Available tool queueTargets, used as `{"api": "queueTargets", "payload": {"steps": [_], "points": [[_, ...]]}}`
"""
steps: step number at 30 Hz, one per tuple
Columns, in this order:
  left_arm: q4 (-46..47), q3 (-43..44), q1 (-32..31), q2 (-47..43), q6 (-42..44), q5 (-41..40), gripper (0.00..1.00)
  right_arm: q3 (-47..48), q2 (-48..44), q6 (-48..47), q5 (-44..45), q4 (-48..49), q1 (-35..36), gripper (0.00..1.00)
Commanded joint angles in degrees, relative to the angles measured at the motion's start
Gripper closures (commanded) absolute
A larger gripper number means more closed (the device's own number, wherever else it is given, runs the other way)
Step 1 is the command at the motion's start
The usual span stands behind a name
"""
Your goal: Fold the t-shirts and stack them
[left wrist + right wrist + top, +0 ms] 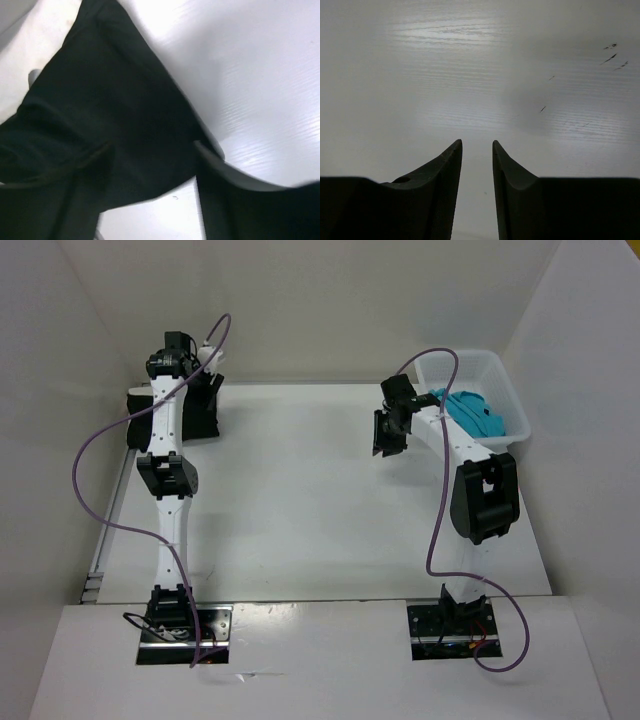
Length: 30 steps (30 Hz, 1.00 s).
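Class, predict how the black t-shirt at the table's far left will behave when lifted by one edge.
Probably floppy: the black t-shirt already lies in soft folds. Its thin edges suggest light cloth that would likely drape, not hold shape.

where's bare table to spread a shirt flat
The wide middle of the table, from the black shirt at far left across to the bin at far right and forward to the near edge, is bare. Crowded: the far-left corner around that shirt, and the far-right corner, where the bin holds a blue shirt.
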Motion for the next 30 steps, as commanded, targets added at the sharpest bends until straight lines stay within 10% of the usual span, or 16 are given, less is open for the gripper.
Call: {"api": "queueTargets", "payload": {"steps": [1,6,14,19,30], "points": [[-0.89,1.15,0.3,0.76,-0.44,-0.89,0.25,2.56,0.19,-0.77,0.4,-1.49,0.54,0.64],[-0.89,1.15,0.3,-1.17,-0.44,0.85,0.06,4.92,-3.39,-0.77,0.4,-0.98,0.54,0.59],[-2.11,1.15,0.3,-9.34,-0.97,8.57,0.0,29.73,-0.8,0.9,16.88,-8.43,-7.08,0.0],[-3.7,-1.12,0.3,-14.88,-0.88,11.67,0.0,58.06,21.14,3.35,25.7,-23.45,-14.48,0.0],[-3.7,-18.0,-2.5,-24.02,0.52,28.01,0.0,62.95,36.48,2.74,15.96,-20.48,-25.48,0.0]]}}
